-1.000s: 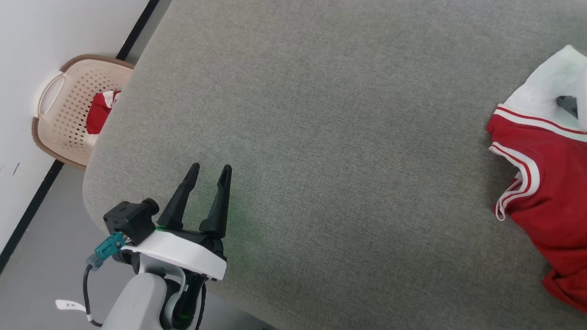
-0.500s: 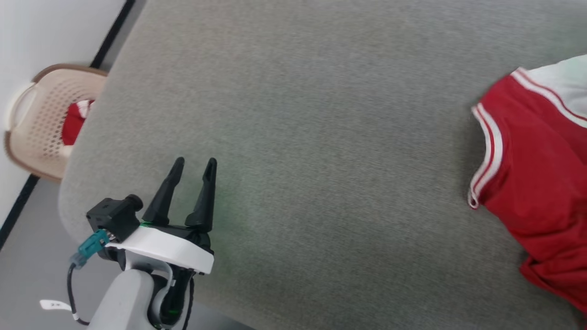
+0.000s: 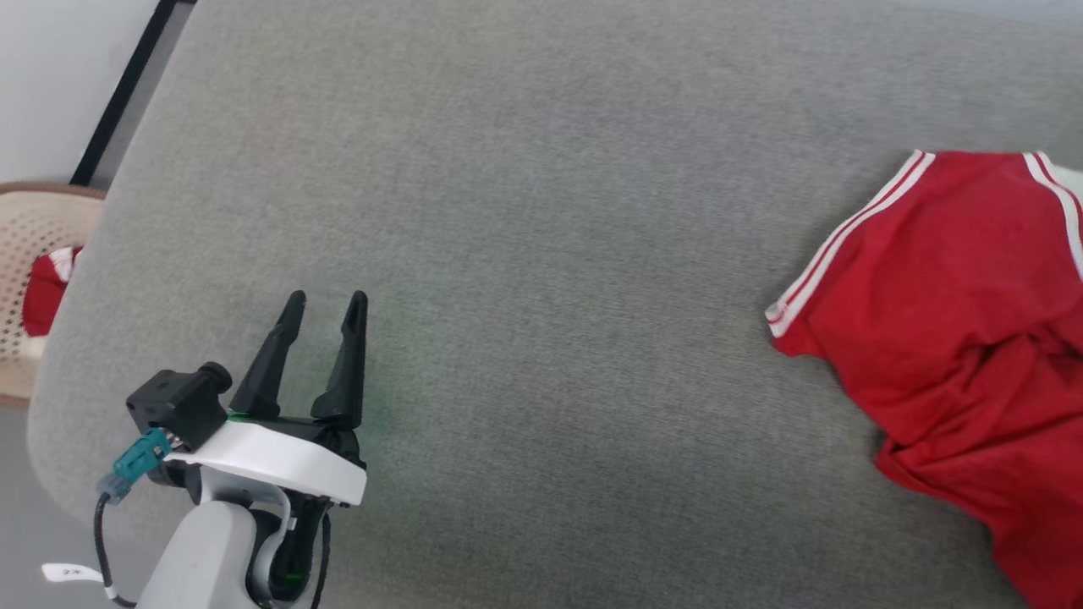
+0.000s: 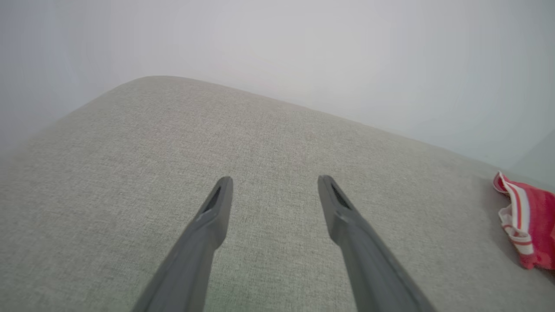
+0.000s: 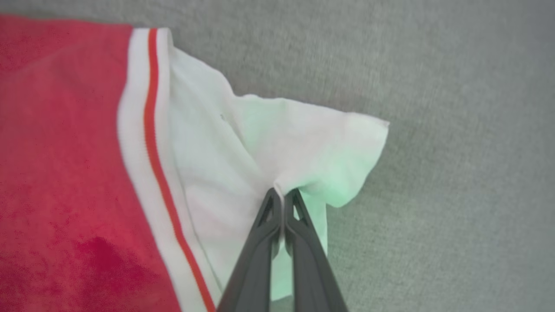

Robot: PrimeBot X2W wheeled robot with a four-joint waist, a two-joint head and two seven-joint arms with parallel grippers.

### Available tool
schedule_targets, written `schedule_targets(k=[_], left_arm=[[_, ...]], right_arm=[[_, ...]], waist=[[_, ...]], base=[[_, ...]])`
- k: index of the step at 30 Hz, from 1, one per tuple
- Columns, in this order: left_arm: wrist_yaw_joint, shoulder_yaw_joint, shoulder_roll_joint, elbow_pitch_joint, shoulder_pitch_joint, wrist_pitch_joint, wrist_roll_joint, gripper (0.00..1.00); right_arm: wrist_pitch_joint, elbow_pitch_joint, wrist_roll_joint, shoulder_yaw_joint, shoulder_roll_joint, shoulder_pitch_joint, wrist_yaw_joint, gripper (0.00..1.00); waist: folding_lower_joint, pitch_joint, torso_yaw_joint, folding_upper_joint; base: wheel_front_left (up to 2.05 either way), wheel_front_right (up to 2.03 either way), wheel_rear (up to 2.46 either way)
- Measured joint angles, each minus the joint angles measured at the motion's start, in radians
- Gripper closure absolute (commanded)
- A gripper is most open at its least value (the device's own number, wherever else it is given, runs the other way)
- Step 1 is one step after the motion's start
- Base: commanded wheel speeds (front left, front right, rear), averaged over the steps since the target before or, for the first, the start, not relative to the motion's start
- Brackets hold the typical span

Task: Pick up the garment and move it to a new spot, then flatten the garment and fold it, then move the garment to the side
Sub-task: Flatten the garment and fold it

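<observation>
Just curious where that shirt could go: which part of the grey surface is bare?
The wide middle of the grey surface is bare, between the open left gripper and the garment. The right side is crowded: the garment bunches there, its white sleeve pinched in the right gripper.

Splayed left fingers (image 4: 215,212) over grey surface (image 4: 130,164); garment (image 4: 529,216) far right.
</observation>
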Motion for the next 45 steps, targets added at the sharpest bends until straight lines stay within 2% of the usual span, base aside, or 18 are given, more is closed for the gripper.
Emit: schedule_targets(k=[6, 10, 11, 12, 13, 14, 22, 28, 37, 45], left_arm=[[0.000, 0.004, 0.010, 0.001, 0.005, 0.000, 0.000, 0.00], [0.000, -0.007, 0.016, 0.003, 0.006, 0.000, -0.001, 0.00], [0.000, -0.014, 0.021, 0.003, 0.006, 0.000, -0.005, 0.00], [0.000, -0.023, 0.026, 0.003, 0.006, 0.000, -0.011, 0.00], [0.000, -0.030, 0.032, 0.003, 0.004, 0.000, -0.018, 0.00], [0.000, -0.039, 0.040, 0.003, 0.001, 0.000, -0.025, 0.00], [0.000, -0.123, 0.124, -0.016, -0.027, 0.015, -0.085, 0.00], [0.000, -0.197, 0.197, -0.064, -0.082, 0.100, -0.152, 0.00], [0.000, -0.318, 0.303, -0.131, -0.205, 0.281, -0.239, 0.00], [0.000, -0.441, 0.370, -0.138, -0.345, 0.417, -0.300, 0.00]], right_arm=[[0.037, -0.066, 0.006, -0.083, 0.008, 0.122, 0.000, 1.00], [0.014, -0.090, -0.009, -0.147, 0.048, 0.172, 0.000, 1.00], [0.002, -0.093, -0.016, -0.160, 0.060, 0.181, 0.000, 0.93], [-0.015, -0.099, -0.025, -0.172, 0.072, 0.188, 0.000, 0.56], [-0.030, -0.103, -0.035, -0.178, 0.082, 0.195, 0.000, 0.03], [-0.037, -0.105, -0.040, -0.187, 0.094, 0.199, 0.000, 0.00], [-0.113, -0.170, -0.065, -0.217, 0.154, 0.218, 0.000, 0.00], [-0.206, -0.277, -0.067, -0.237, 0.209, 0.264, 0.000, 0.00], [-0.442, -0.490, -0.096, -0.226, 0.264, 0.363, 0.000, 0.00], [-0.687, -0.581, -0.162, -0.179, 0.325, 0.416, 0.000, 0.00]], waist=[[0.0000, -0.019, -0.028, 0.0001], [0.0000, -0.025, -0.034, 0.0000], [0.0000, -0.027, -0.036, 0.0000], [0.0000, -0.029, -0.038, 0.0000], [0.0000, -0.031, -0.040, 0.0000], [0.0000, -0.033, -0.042, 0.0000], [0.0000, -0.063, -0.075, 0.0000], [0.0000, -0.096, -0.118, 0.0001], [0.0000, -0.129, -0.203, 0.0001], [0.0000, -0.139, -0.295, 0.0000]], base=[[0.00, 0.00, 0.00], [0.00, 0.00, 0.00], [0.00, 0.00, 0.00], [0.00, 0.00, 0.00], [0.00, 0.00, 0.00], [0.00, 0.00, 0.00], [0.00, 0.00, 0.00], [0.00, 0.00, 0.00], [0.00, 0.00, 0.00], [0.00, 0.00, 0.00]])
